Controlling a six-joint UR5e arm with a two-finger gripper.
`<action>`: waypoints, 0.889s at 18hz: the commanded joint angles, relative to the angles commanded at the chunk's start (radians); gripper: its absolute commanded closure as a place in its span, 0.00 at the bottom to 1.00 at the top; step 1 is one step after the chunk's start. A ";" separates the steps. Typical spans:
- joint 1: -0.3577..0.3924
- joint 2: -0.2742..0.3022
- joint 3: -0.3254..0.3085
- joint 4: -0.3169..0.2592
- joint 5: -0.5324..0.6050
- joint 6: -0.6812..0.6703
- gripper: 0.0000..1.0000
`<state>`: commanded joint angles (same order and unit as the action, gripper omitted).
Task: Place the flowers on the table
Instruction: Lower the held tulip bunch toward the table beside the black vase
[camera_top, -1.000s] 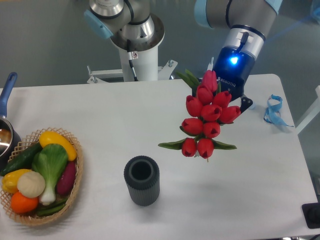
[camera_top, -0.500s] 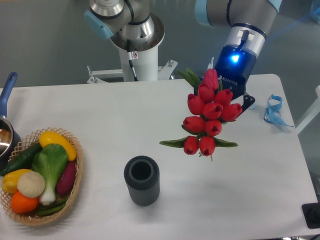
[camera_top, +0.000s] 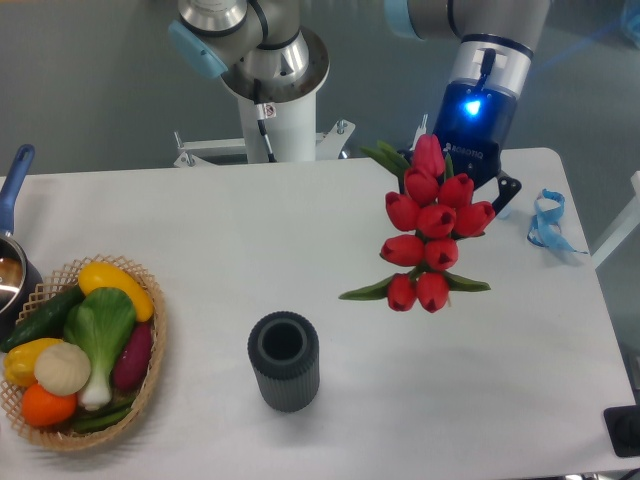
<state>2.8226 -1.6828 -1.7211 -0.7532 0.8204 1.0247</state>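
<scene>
Gripper (camera_top: 478, 175) on the arm, its wrist ring glowing blue, hangs above the right half of the white table (camera_top: 300, 220) with the flowers (camera_top: 432, 232) bunched in front of it. Its fingers are hidden behind the red tulip buds, so whether they are closed on the stems cannot be told from this view, though the bunch appears to hang from it, heads tipped down toward the camera and green leaves splayed out at the bottom. A dark ribbed cylinder vase (camera_top: 284, 361) stands upright on the tabletop, well to the lower left of the blooms. At the left edge sits a wicker basket (camera_top: 145, 375) piled with colourful vegetables. A blue ribbon (camera_top: 547, 222) lies near the right edge.
</scene>
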 joint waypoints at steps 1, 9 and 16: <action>-0.002 -0.002 0.003 0.000 0.028 0.008 0.59; -0.139 -0.047 -0.003 -0.006 0.420 0.149 0.59; -0.198 -0.155 0.005 -0.009 0.709 0.282 0.59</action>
<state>2.6247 -1.8375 -1.7165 -0.7624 1.5291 1.3069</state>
